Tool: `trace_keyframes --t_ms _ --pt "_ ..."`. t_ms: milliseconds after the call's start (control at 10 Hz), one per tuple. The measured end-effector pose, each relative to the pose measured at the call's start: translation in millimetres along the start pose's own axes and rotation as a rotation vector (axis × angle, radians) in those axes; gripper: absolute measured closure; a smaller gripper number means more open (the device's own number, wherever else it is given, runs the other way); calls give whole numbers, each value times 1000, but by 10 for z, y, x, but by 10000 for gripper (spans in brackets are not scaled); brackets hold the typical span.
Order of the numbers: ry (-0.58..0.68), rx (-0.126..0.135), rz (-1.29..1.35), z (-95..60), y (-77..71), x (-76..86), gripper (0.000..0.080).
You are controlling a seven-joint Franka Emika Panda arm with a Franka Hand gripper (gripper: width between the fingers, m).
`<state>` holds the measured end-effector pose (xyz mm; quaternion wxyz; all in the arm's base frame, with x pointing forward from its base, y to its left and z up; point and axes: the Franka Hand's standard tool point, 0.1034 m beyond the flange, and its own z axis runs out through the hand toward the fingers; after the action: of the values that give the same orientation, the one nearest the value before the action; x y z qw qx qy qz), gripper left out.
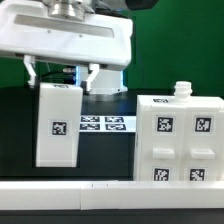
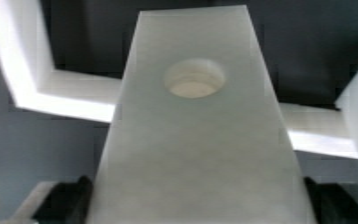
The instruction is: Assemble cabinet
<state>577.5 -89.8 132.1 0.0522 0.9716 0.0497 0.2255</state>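
A white cabinet panel (image 1: 58,125) with two black-and-white tags hangs upright above the table at the exterior view's left. My gripper (image 1: 62,82) is shut on its upper end, one finger on each side. In the wrist view the panel (image 2: 194,130) fills the middle and shows a round dimple (image 2: 195,78), and the dark fingers (image 2: 60,198) press against both its edges. The cabinet body (image 1: 180,140), a large white box with several tags on its front and a small knob (image 1: 181,89) on top, stands on the table at the exterior view's right, apart from the panel.
The marker board (image 1: 105,123) lies flat on the dark table between the panel and the cabinet body. A white rail (image 1: 110,195) runs along the front edge. A white angled border (image 2: 34,80) shows beneath the panel in the wrist view.
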Motion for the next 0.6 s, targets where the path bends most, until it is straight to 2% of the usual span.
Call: trace_keyframes --t_ms 300,400,500,600 --pt "-5 -7 -4 20 -2 -30 237" --pt "-39 17 7 26 -2 -71 237" --pt "-127 94 47 -42 35 -118 237" --pt "-178 156 94 -121 93 -108 237"
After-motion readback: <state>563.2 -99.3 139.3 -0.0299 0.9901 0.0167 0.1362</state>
